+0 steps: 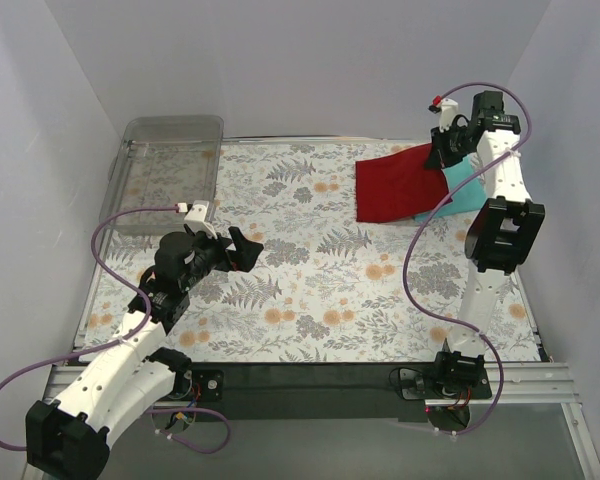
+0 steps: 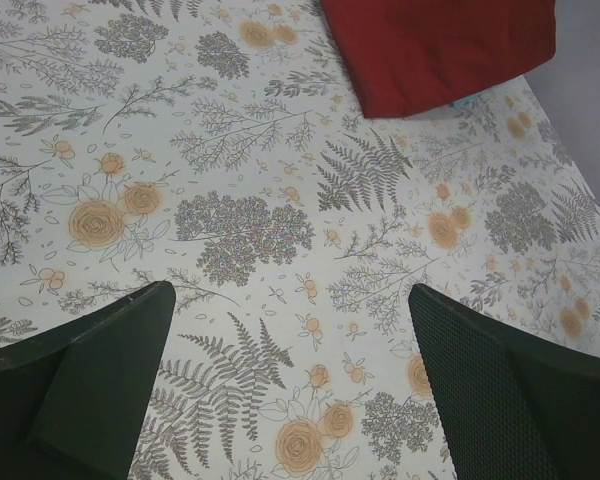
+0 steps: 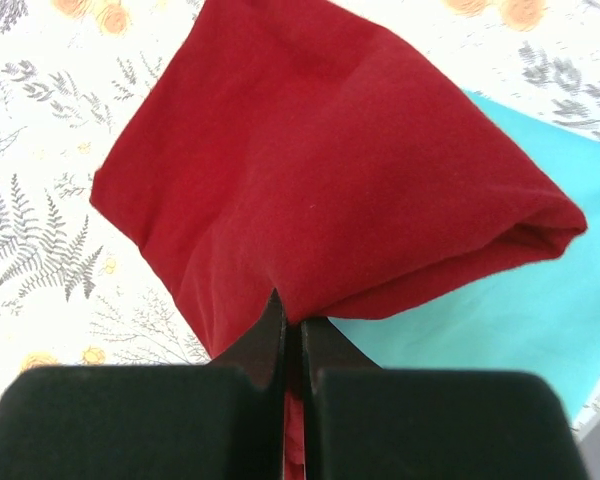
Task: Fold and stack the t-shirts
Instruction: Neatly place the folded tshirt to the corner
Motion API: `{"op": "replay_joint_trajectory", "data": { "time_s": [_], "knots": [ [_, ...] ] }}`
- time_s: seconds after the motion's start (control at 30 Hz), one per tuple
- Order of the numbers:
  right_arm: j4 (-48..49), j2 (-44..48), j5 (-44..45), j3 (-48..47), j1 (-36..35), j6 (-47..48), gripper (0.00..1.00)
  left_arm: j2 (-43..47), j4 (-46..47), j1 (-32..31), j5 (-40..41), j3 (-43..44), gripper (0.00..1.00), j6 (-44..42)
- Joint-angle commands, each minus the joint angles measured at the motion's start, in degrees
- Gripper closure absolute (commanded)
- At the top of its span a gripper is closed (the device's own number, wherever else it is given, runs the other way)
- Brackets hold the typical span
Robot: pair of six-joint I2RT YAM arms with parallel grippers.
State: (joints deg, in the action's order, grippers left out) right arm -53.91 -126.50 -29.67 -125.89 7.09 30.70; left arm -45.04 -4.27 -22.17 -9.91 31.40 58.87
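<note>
The dark red t-shirt is folded and lies at the back right of the mat, partly over the teal t-shirt. My right gripper is shut on the red shirt's far right corner, lifting that edge. In the right wrist view the red t-shirt hangs from the closed jaws of the right gripper, with the teal t-shirt flat beneath. My left gripper hovers open over the mat's left centre, holding nothing. In the left wrist view the left gripper stands wide, and the red t-shirt shows far ahead.
A clear plastic tray stands at the back left corner. The floral mat covers the table. White walls close in the back and both sides. A black bar runs along the near edge between the arm bases.
</note>
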Motion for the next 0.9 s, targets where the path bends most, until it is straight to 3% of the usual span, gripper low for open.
{"op": "replay_joint_trajectory", "data": {
  "time_s": [0.0,0.87],
  "knots": [
    [0.3,1.7,0.3,-4.7,1.5,0.4,0.99,0.1,0.8,0.3,-0.6,-0.3,0.03,-0.7],
    [0.6,4.4,-3.6,-9.4,4.6,-2.3,0.99,-1.5,1.8,0.3,-1.1,-0.9,0.03,-1.0]
  ]
}}
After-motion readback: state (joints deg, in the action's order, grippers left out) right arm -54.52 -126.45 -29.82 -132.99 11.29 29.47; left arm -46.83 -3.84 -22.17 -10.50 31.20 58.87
